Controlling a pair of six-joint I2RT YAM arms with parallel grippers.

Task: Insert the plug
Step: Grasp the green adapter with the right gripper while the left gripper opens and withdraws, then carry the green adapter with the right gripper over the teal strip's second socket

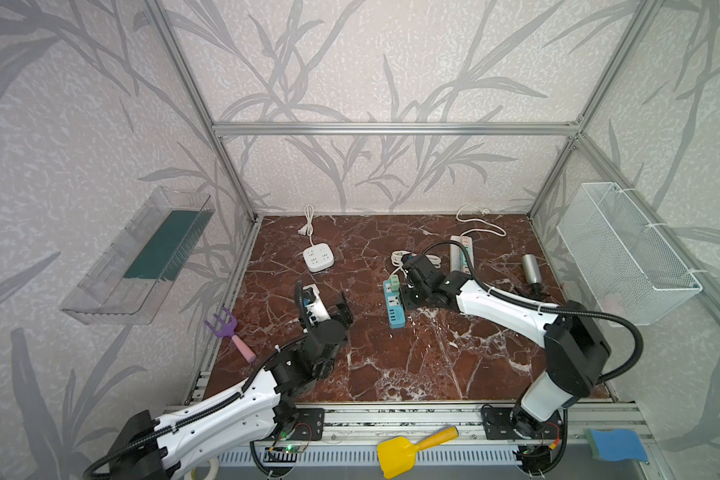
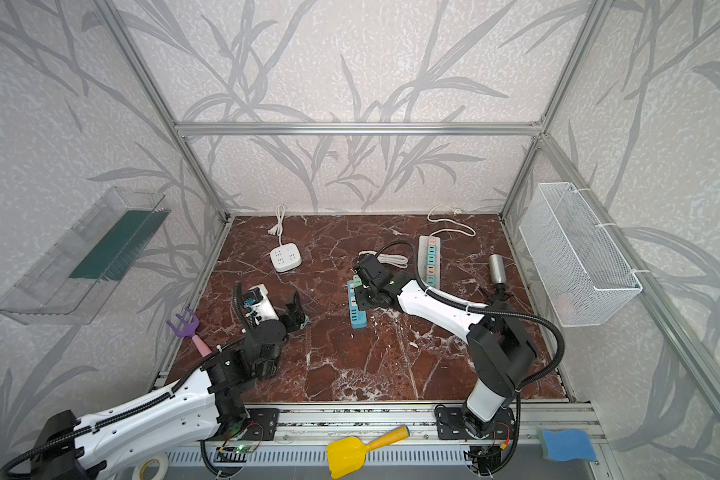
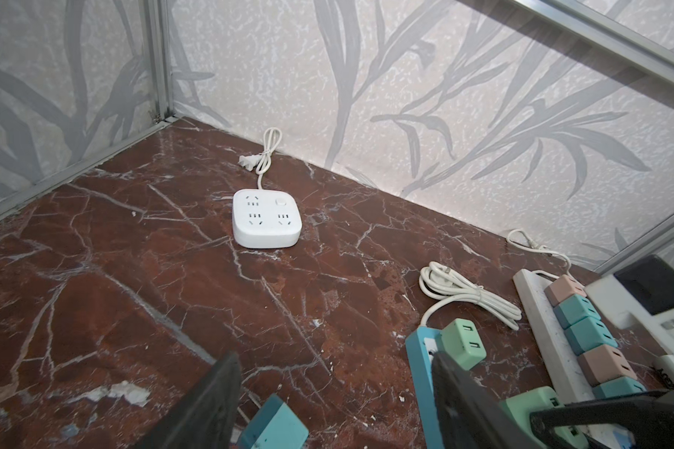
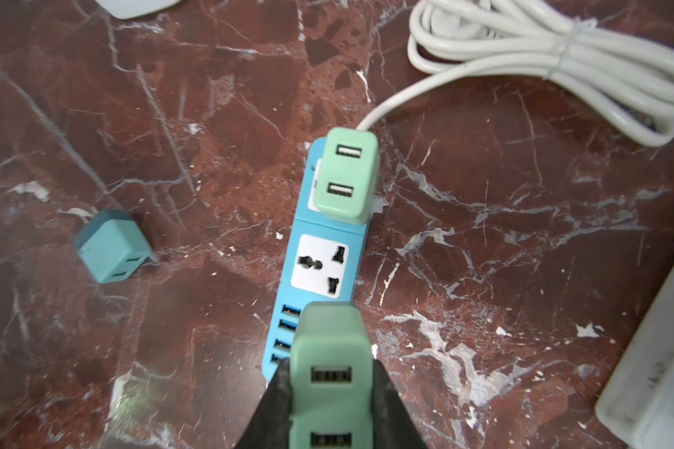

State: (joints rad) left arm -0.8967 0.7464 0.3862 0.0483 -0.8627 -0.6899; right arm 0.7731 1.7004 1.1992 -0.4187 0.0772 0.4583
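A blue power strip [image 1: 398,311] lies mid-table, and one green plug [image 4: 347,175] sits in its far socket. The white socket [image 4: 320,266] beside it is empty. My right gripper [image 4: 329,363] is shut on a second green plug [image 4: 329,350], which hangs above the strip's USB end; the left wrist view shows this held green plug [image 3: 530,412] too. In a top view the right gripper [image 1: 406,291] is over the strip. My left gripper [image 3: 333,361] stands open, well above the table, and a teal plug [image 3: 273,427] lies loose on the marble left of the strip.
A white square socket block [image 1: 319,258] sits at the back left. A coiled white cable [image 1: 400,257] and a long white strip with pastel plugs [image 1: 462,253] lie behind the right gripper. A silver cylinder [image 1: 531,268] lies at the right and a purple rake [image 1: 229,328] at the left.
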